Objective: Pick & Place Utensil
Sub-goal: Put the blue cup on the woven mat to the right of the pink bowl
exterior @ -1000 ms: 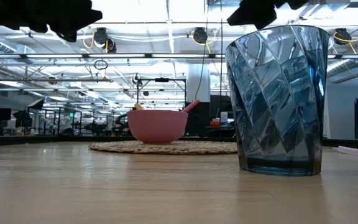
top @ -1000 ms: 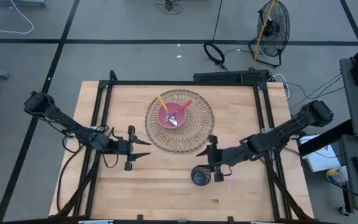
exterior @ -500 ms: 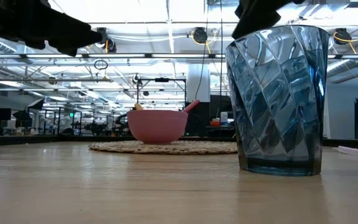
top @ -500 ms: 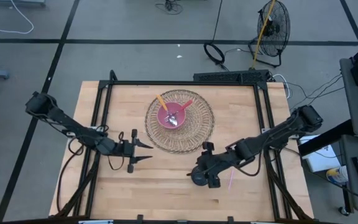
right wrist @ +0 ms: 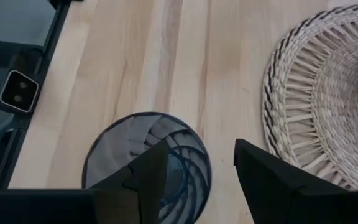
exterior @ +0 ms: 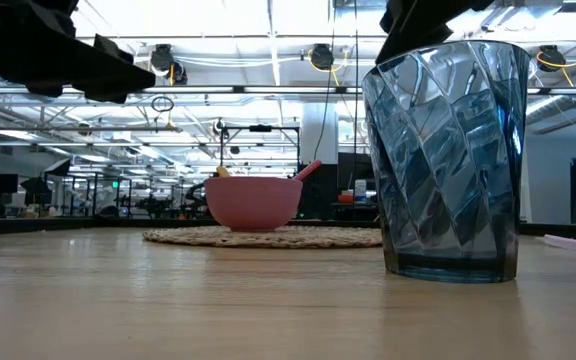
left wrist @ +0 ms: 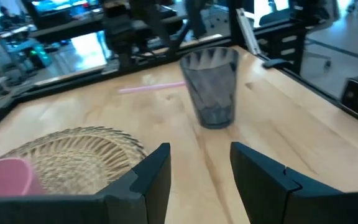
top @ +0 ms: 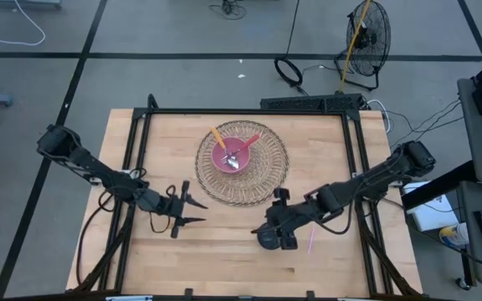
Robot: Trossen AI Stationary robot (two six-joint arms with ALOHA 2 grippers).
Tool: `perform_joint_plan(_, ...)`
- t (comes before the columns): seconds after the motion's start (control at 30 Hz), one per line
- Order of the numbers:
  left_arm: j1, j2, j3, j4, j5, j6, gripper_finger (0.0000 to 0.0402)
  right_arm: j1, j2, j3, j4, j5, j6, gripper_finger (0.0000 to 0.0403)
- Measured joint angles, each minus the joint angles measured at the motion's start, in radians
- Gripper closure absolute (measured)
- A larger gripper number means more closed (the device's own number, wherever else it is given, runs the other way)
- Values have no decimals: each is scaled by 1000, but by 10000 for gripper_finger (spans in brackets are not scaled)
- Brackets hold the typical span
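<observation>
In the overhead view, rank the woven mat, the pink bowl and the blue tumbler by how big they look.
Largest to smallest in the high view:
1. Woven mat, the widest by far.
2. Pink bowl, sitting on the mat.
3. Blue tumbler, partly hidden under the right gripper, so its full outline is unsure, but it looks smaller than the bowl.

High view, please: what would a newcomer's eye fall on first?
A pink bowl holding utensils sits on a round woven mat at the table's middle. Nearer the front edge, the right gripper hovers open over a dark glass tumbler, while the left gripper waits open beside the mat.
</observation>
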Motion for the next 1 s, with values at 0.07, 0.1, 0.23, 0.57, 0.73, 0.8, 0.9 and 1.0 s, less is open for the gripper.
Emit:
perform_joint_plan(0.07, 0, 2, 0, 0, 14, 1, 231, -2, 0, 0, -15, -1, 0, 227)
perform_joint_plan(0.1, 0, 1, 0, 0, 14, 1, 231, -3, 0, 0, -25, -1, 1, 227)
perform_joint_plan(0.23, 0, 1, 0, 1, 14, 3, 231, -8, 6, 0, -41, -11, 13, 227)
perform_joint_plan(0.57, 0, 1, 1, 1, 13, 2, 231, -11, 8, 0, -39, -29, 16, 227)
perform_joint_plan(0.73, 1, 1, 1, 1, 13, 2, 231, -11, 8, 0, -38, -29, 25, 227)
perform_joint_plan(0.8, 1, 1, 1, 1, 10, 1, 231, -11, 7, -11, -17, -38, 32, 227)
perform_joint_plan(0.9, 1, 1, 1, 1, 5, 1, 231, -14, 8, -66, 47, -81, 43, 227)
perform_joint_plan(1.0, 1, 1, 1, 1, 5, 0, 231, -17, 8, -102, 66, -81, 55, 227)
